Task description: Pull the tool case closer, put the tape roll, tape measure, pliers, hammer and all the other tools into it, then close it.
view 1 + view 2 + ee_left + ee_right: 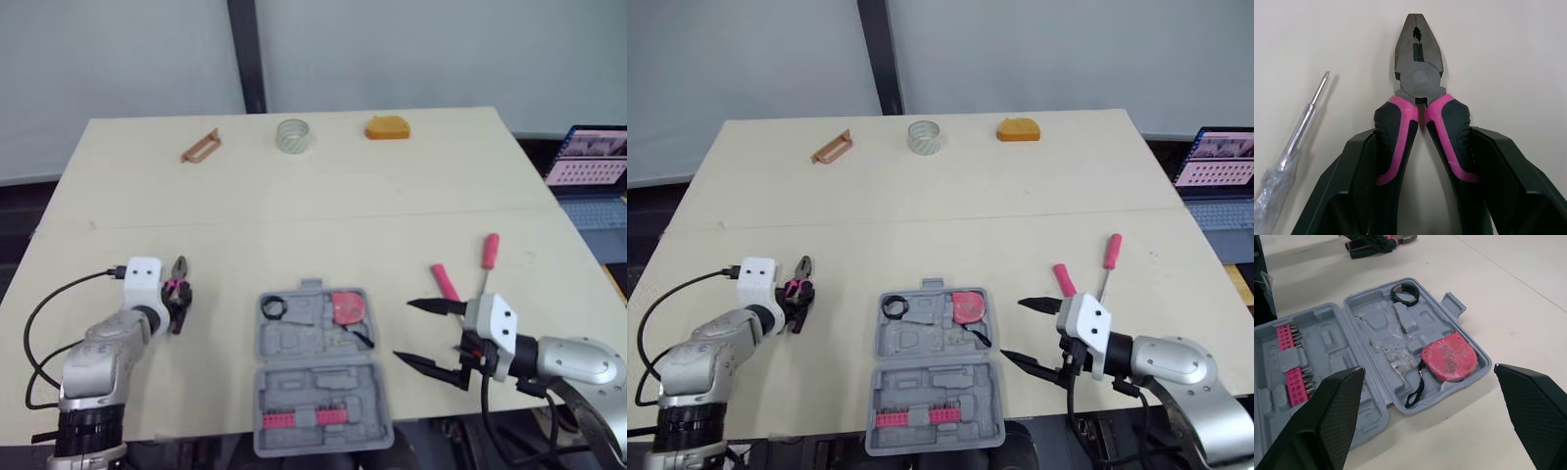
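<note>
The grey tool case (323, 384) lies open near the table's front edge. In it are a black tape roll (272, 306), a pink tape measure (1449, 357) and a strip of pink bits (304, 418). The pink-and-black pliers (1420, 83) lie flat to the left of the case, and my left gripper (176, 305) is shut on their handles. To the right of the case hovers my right gripper (404, 330), open and holding nothing. A pink-handled hammer and a pink-handled screwdriver lie just beyond it. A clear-handled screwdriver (1283, 166) rests beside the pliers.
Along the table's far edge lie a brown handle-shaped tool (201, 147), a clear tape roll (293, 135) and an orange object (388, 128). A laptop (588, 162) stands off the table to the right.
</note>
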Robot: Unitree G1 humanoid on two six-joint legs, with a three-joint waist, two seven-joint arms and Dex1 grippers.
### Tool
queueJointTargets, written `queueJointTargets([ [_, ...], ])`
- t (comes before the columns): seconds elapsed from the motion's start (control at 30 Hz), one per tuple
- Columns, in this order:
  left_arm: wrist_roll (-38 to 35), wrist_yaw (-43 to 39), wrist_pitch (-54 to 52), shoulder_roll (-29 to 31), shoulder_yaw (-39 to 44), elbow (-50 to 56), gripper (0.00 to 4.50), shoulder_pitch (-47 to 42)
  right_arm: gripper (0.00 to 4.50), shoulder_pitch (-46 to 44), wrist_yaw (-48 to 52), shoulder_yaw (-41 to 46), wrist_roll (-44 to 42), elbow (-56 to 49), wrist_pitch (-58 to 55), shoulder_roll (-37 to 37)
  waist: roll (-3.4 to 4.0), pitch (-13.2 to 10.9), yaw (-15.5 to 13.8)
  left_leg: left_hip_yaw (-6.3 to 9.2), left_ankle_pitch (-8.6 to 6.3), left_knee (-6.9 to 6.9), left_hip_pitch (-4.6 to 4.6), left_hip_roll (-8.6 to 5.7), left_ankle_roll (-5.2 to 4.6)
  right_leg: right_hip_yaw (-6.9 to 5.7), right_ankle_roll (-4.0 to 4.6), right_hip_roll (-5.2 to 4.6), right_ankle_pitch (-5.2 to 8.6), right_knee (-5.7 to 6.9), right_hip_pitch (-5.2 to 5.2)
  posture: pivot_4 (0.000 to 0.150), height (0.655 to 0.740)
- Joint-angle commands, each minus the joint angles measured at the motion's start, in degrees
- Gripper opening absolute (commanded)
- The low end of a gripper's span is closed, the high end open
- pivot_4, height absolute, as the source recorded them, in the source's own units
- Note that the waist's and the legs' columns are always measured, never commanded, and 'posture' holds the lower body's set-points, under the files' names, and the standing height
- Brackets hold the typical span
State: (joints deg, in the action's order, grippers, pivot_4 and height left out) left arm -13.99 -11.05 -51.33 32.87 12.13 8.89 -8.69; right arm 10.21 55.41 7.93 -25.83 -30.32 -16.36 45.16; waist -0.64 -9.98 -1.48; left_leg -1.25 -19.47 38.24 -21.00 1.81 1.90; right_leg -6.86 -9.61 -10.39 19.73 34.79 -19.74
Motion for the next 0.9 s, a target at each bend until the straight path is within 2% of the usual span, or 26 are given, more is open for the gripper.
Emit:
queueJointTargets([
  [0.03,-5.2,-12.1,1.0,5.1,-0.8,6.4,2.45,-1.1,4.5,-0.1,-0.5,2.3,-0.9,-1.9,-0.1,0.5,0.0,0.0,0.0,-0.01,0.0,0.01,-0.06,0.0,0.0,0.01,0.0,0.0,0.0,0.0,-0.06,0.15,0.74],
  [0.17,-8.4,-36.0,9.8,19.9,-8.2,15.5,2.45,2.9,4.5,-3.1,1.9,1.9,-1.6,-0.1,0.4,1.8,0.0,-0.1,0.1,-0.03,0.0,-0.01,-0.13,0.0,0.0,0.03,0.0,-0.01,0.0,-0.04,-0.12,0.15,0.74],
  [0.27,-9.1,-41.5,11.7,23.0,-11.8,16.8,2.45,-0.1,4.5,-6.0,1.7,0.7,-1.4,1.0,-0.4,1.9,0.2,-0.2,0.1,-0.1,0.0,-0.03,-0.09,0.0,0.0,0.08,0.0,-0.01,0.0,-0.06,-0.12,0.15,0.74],
  [0.37,-8.0,-45.4,12.9,22.5,-17.7,17.0,2.45,-6.6,4.5,-9.4,0.8,-1.4,-1.8,0.3,-4.0,2.0,0.23,-0.2,-0.1,-0.08,0.03,-0.03,-0.09,0.0,0.02,0.06,0.0,0.0,0.0,0.04,-0.13,0.15,0.74],
  [0.57,-4.7,-47.9,13.1,16.5,-28.1,15.1,2.45,-19.0,4.5,-15.8,-0.9,-7.0,-2.0,-4.6,-15.1,4.5,0.22,-0.2,-0.1,-0.07,0.02,0.04,-0.21,-0.02,-0.01,0.04,-0.01,0.0,-0.01,0.05,-0.18,0.15,0.74],
  [0.9,-0.5,-53.8,14.6,11.9,-36.9,11.0,2.45,-28.2,4.5,-23.7,-4.7,-14.2,-3.4,-10.2,-28.5,5.0,0.12,-0.3,0.0,-0.08,0.03,0.08,-0.33,-0.02,-0.02,0.06,-0.01,0.0,-0.01,0.1,-0.32,0.15,0.74],
])
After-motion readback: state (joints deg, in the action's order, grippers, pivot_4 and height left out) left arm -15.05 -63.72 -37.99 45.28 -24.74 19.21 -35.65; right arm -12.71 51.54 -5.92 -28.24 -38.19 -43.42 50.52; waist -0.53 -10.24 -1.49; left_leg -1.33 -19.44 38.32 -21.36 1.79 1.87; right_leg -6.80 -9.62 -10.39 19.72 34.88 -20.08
